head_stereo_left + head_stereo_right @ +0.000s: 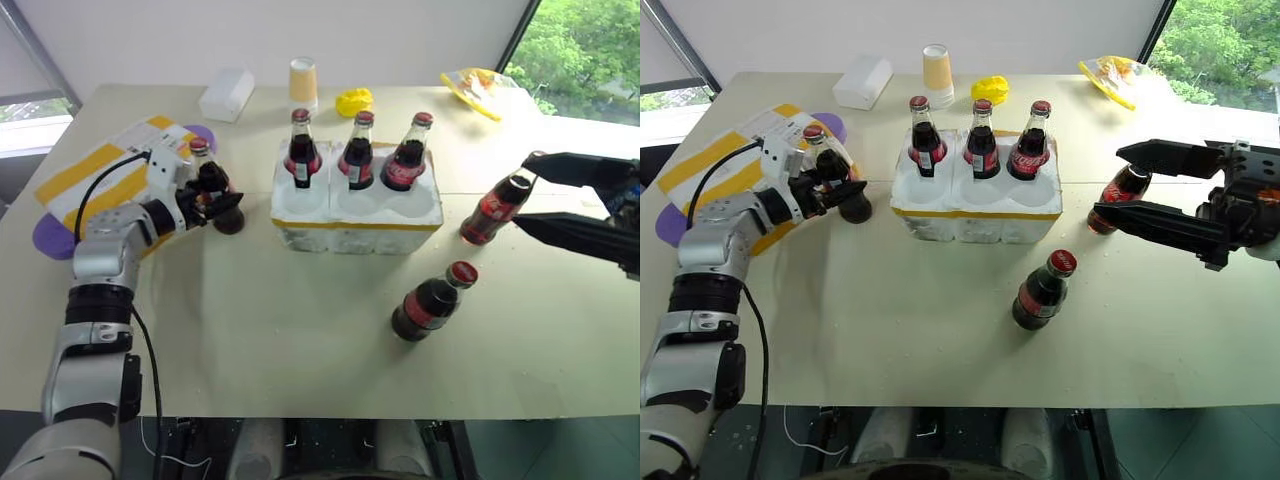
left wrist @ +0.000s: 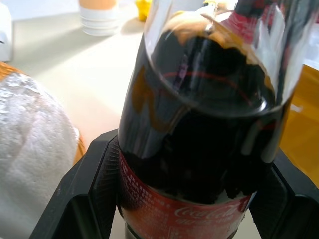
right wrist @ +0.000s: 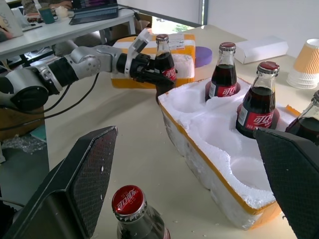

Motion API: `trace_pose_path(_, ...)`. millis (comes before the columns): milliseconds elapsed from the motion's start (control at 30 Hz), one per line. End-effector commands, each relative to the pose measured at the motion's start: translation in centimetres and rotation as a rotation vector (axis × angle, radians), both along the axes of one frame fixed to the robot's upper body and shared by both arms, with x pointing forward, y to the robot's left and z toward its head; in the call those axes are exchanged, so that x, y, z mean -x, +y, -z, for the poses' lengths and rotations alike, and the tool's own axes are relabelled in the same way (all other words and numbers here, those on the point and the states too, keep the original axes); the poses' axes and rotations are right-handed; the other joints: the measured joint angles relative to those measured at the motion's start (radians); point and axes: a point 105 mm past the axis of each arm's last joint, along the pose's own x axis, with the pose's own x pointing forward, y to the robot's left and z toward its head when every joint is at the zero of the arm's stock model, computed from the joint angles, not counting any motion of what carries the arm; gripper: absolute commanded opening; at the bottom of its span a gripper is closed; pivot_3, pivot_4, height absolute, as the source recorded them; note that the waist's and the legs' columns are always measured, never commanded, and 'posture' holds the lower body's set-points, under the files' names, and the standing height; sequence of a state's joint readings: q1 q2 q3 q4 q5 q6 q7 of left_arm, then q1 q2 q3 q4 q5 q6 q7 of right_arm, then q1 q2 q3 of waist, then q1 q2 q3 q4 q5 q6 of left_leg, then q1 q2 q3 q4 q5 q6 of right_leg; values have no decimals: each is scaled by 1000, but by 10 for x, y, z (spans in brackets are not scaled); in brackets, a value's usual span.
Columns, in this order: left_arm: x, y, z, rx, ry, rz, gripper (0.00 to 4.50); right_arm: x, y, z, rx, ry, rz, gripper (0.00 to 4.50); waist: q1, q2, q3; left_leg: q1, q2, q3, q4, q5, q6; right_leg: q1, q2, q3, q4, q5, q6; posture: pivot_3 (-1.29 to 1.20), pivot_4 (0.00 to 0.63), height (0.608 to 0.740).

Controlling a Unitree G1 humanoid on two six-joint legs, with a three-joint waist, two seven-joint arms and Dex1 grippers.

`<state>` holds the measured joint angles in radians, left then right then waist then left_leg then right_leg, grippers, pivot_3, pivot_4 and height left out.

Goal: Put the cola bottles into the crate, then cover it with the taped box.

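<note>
Left eye view: three cola bottles (image 1: 357, 150) stand in the crate's (image 1: 357, 222) far wells. The left gripper (image 1: 212, 196) pinches a fourth, left of the crate beside the taped box (image 1: 95, 175). Two more wait right, by the spread right gripper (image 1: 1118, 185). Near wells and covering remain.

Beige table (image 1: 300, 330), window (image 1: 580, 50) beyond

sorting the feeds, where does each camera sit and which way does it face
Head, both eyes: look down over the table; left gripper around a cola bottle, right gripper open.
Left wrist: along its fingers, at that bottle.
Right wrist: between its fingers, toward the crate.
Shared: right wrist and head views show the left gripper's bottle.
</note>
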<state>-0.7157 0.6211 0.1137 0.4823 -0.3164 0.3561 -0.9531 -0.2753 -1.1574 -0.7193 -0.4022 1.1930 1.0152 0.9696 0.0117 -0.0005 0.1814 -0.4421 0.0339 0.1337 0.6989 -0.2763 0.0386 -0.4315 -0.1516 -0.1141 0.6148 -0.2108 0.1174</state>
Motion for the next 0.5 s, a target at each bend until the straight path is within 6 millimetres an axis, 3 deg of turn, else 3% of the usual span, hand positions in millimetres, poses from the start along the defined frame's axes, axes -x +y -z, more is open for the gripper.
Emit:
trace_pose_path(33,19,-12,-63,-4,-113,173,2779,5,-1,-9,10,-58,-2,4500,0,-1,1,0,0,0,0,0,0,-1,0,0,0,0,0,0,150,740)
trace_pose_path(133,34,-21,-95,7,-117,292,2779,4,-1,-7,12,-52,-3,4500,3,-5,3,-1,0,0,0,0,0,-1,0,0,1,0,0,0,150,740)
trace_pose_path(267,37,-35,-126,12,-142,383,2779,3,-3,-4,9,-47,0,4500,5,-9,5,-2,-1,-1,1,0,0,0,0,-1,0,0,0,0,150,740)
trace_pose_path(367,36,-64,-150,36,-170,496,2779,1,-4,-5,-29,-49,9,4500,5,-9,5,-1,-2,-1,1,0,1,1,0,-1,-1,1,1,0,150,740)
trace_pose_path(500,30,-97,-148,18,-158,607,2779,1,-5,-7,-44,-56,20,4500,3,-9,5,-1,-2,0,1,0,1,2,0,-1,-1,1,2,0,150,740)
